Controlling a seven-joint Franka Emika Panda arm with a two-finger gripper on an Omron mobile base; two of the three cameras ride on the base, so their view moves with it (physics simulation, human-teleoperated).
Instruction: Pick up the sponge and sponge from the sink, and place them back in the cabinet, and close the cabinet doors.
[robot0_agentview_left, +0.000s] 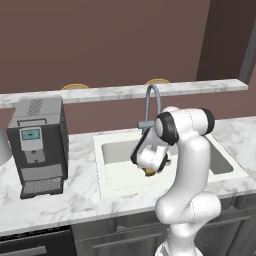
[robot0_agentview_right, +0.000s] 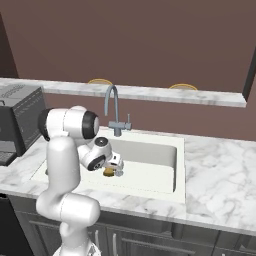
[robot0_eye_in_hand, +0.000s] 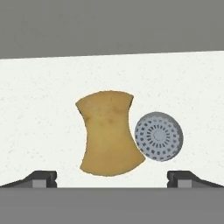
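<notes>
A golden-tan sponge (robot0_eye_in_hand: 108, 133) lies flat on the white floor of the sink (robot0_agentview_left: 117, 152), its edge touching the round grey drain strainer (robot0_eye_in_hand: 158, 136). My gripper (robot0_eye_in_hand: 111, 178) hangs open just above it, pointing down into the basin, with one fingertip (robot0_eye_in_hand: 41, 178) on each side and nothing held. From the base cameras the sponge (robot0_agentview_left: 149, 172) (robot0_agentview_right: 108, 172) peeks out under my hand (robot0_agentview_left: 151, 159) (robot0_agentview_right: 114, 164), low in the sink (robot0_agentview_right: 150, 150). The cabinet and the cabinet doors are in view below the counter.
A grey gooseneck faucet (robot0_agentview_left: 151, 107) (robot0_agentview_right: 114, 110) stands at the sink's back edge, right behind my hand. A dark coffee machine (robot0_agentview_left: 37, 145) (robot0_agentview_right: 17, 122) sits on the marble counter (robot0_agentview_right: 220, 170) to the left. A raised marble ledge (robot0_agentview_left: 125, 91) runs along the back.
</notes>
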